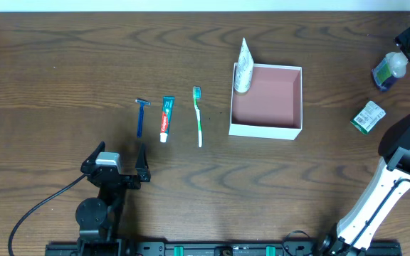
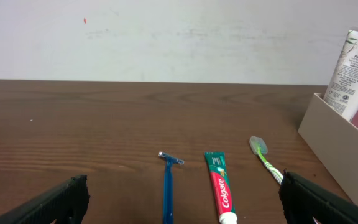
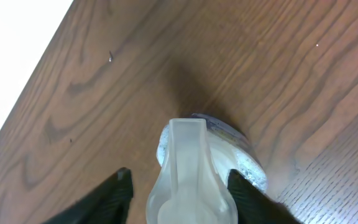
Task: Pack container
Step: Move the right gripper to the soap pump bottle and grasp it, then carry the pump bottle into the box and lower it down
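The container [image 1: 265, 131], a square white box with a pink-brown inside, sits right of centre; its wall shows in the left wrist view [image 2: 340, 149]. A white tube [image 1: 243, 67] [image 2: 353, 71] leans in its back left corner. A blue razor [image 1: 140, 117] [image 2: 168, 186], a toothpaste tube [image 1: 166, 117] [image 2: 221, 190] and a green toothbrush [image 1: 198, 114] [image 2: 263, 155] lie in a row left of it. My left gripper [image 1: 122, 151] [image 2: 182, 199] is open and empty, raised before them. My right gripper [image 1: 404, 57] [image 3: 182, 193] is closing, its fingers either side of a pump bottle's [image 1: 386, 71] [image 3: 191, 149] white head.
A small green-and-white carton [image 1: 368, 116] lies on the table right of the container, below the pump bottle. The table's far edge runs close behind the bottle. A black cable trails from the left arm's wrist toward the front left.
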Motion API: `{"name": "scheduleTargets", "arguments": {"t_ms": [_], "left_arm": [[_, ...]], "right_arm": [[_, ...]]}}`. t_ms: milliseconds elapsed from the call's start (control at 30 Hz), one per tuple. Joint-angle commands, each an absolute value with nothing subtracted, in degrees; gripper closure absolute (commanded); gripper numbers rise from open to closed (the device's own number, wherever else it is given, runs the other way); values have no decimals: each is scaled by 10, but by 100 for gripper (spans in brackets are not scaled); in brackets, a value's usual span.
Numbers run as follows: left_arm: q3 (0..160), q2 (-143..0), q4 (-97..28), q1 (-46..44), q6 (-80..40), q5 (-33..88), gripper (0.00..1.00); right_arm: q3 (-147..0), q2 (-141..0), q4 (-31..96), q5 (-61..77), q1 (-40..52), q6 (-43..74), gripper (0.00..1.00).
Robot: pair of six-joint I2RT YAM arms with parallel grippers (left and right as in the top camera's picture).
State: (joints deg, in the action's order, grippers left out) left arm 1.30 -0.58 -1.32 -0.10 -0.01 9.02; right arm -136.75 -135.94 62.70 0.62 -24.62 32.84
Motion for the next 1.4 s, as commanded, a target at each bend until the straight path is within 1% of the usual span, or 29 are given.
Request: {"name": "scheduleTargets", "arguments": {"t_ms": [0,100,167,233,433,733,933,1033,1300,1367], "left_arm": [[2,-2,-31,1,3,98,2],[2,-2,-31,1,3,98,2],[2,-2,-31,1,3,98,2],[2,-2,-31,1,3,98,2],[2,-2,-31,1,3,98,2],[2,-2,-31,1,3,98,2],[2,-2,-31,1,3,98,2],[2,-2,-31,1,3,98,2],[2,-2,-31,1,3,98,2],[2,-2,-31,1,3,98,2]], "right_arm": [[-1364,-1361,625,2,-244,332,58],[-1366,-1360,627,4,-244,332,63],[-1368,-1359,631,5,-244,332,73],[-1370,-1354,635,6,-244,332,78],[-1389,-1320,643,56,-243,322,79],[-1399,-1197,682,102,-222,299,82],[-1399,-1113,736,112,-165,255,81],[-1399,-1089,756,112,-127,245,79],[-1398,-1098,794,105,-27,243,79],[-1398,-1107,793,98,-6,251,78]]}}
